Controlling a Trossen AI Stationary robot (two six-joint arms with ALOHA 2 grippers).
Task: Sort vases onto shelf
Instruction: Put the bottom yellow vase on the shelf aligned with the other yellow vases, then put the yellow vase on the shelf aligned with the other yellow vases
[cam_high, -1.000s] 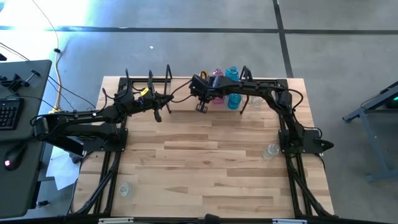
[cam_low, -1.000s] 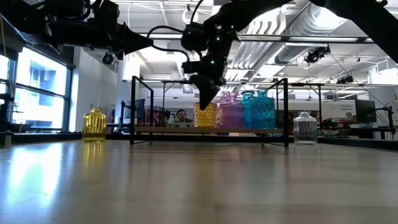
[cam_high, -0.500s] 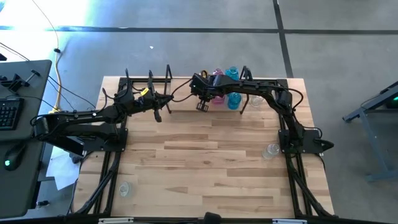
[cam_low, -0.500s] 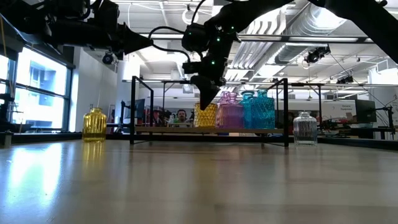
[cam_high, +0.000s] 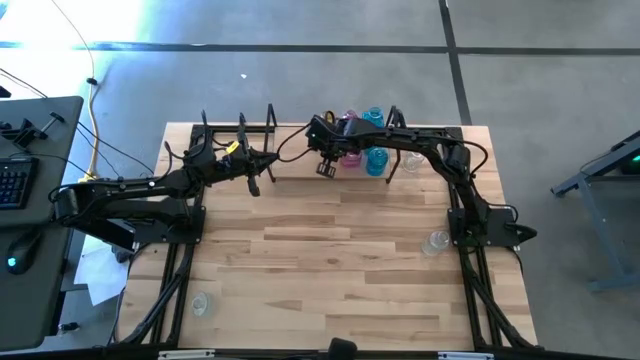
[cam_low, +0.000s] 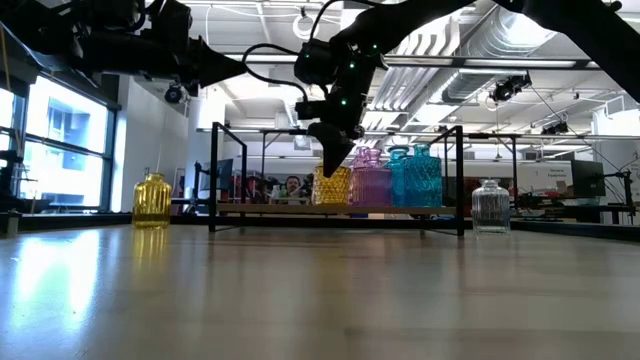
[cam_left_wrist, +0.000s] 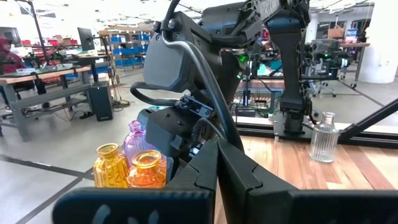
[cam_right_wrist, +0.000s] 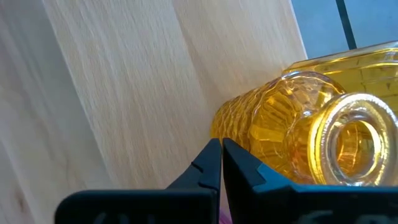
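Note:
The shelf, a low wood board in a black rod frame, stands along the table's far edge. On its right part stand two amber vases, two pink vases and two cyan vases. My right gripper hangs shut, slanting down, just in front of the amber vases; no touch shows. My left gripper waits shut and level, at the shelf's left part, holding nothing. A yellow vase stands by the shelf's left end, and a clear vase by its right end.
Two more clear vases stand on the table, one by the right arm's base and one near the front left. The shelf's upright posts rise to either side of the right gripper only. The table's middle is bare wood.

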